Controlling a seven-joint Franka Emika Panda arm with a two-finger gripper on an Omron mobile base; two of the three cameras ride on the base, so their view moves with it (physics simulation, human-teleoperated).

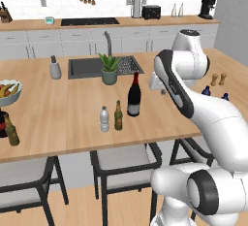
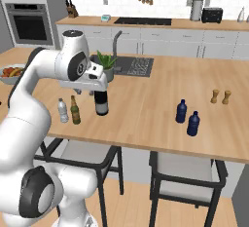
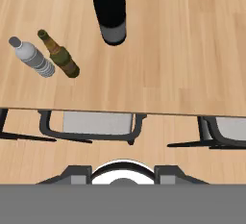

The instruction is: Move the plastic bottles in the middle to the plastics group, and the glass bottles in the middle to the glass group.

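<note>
Three bottles stand together mid-counter. The clear plastic bottle [image 1: 104, 119] [image 3: 32, 57] is leftmost, and the small brown glass bottle [image 1: 118, 116] [image 3: 60, 55] is beside it. The tall dark wine bottle [image 1: 134, 95] [image 2: 101, 103] [image 3: 110, 11] is to their right. My gripper [image 2: 84, 92] [image 3: 123, 174] hangs open and empty high up, short of the counter's near edge, well in front of the bottles. The plastics group, two dark blue bottles [image 2: 181, 111] [image 2: 193, 123], stands to the right. The glass group, a beer bottle [image 1: 10, 130] beside a dark bottle [image 1: 2, 123], is at the far left edge.
A fruit bowl [image 1: 7, 91] sits behind the glass group. Two wooden shakers [image 2: 215, 96] stand beyond the blue bottles. A potted plant [image 1: 109, 70] and the sink [image 1: 87, 67] lie behind the middle bottles. Chairs [image 3: 96, 124] are tucked under the counter's near edge.
</note>
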